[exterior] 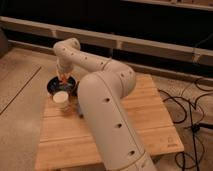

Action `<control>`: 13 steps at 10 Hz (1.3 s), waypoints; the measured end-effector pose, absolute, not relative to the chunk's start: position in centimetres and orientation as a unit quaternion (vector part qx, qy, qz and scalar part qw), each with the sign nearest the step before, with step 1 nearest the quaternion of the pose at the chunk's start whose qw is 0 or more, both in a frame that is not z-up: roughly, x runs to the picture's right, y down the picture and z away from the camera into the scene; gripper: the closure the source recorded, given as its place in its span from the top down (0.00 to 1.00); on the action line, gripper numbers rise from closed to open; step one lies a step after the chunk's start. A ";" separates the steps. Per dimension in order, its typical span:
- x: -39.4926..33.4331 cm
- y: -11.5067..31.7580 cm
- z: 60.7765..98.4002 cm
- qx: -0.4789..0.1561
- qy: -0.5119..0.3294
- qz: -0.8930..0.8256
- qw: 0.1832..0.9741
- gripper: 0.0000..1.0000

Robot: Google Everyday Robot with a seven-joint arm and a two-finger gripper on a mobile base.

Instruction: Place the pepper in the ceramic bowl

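Observation:
The ceramic bowl (53, 86), dark and round, sits at the far left corner of the wooden table (145, 117). My gripper (63, 75) hangs just over the bowl at the end of the white arm, which reaches in from the lower middle. A small orange-red pepper (64, 78) shows at the gripper's tip, held over the bowl's inside. The arm's wrist hides the bowl's back rim.
A small white cup (61, 100) stands on the table right in front of the bowl. The thick white arm (107, 110) covers the table's middle. Black cables (192, 117) lie on the floor to the right. A low ledge runs along the back wall.

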State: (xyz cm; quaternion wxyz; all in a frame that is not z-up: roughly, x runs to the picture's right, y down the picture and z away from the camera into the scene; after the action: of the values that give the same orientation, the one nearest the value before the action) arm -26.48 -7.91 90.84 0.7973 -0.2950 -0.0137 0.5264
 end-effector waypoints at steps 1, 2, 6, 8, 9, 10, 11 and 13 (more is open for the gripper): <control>-27.0 -8.1 91.0 -0.294 -0.021 0.517 0.803 0.00; -27.9 -8.0 91.2 -0.298 -0.029 0.506 0.809 0.00; -30.2 -7.4 92.2 -0.317 -0.043 0.477 0.818 0.06; -30.2 -7.4 92.2 -0.317 -0.043 0.477 0.818 0.26; -30.2 -7.4 92.2 -0.317 -0.043 0.477 0.818 0.31; -30.2 -7.4 92.2 -0.317 -0.042 0.477 0.818 0.38; -30.2 -7.4 92.2 -0.317 -0.042 0.477 0.818 0.46; -30.2 -7.4 92.2 -0.317 -0.042 0.477 0.818 0.47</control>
State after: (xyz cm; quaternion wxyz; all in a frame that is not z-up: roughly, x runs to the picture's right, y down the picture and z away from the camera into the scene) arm -30.16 -7.37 92.23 0.8184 -0.3173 -0.0424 0.4772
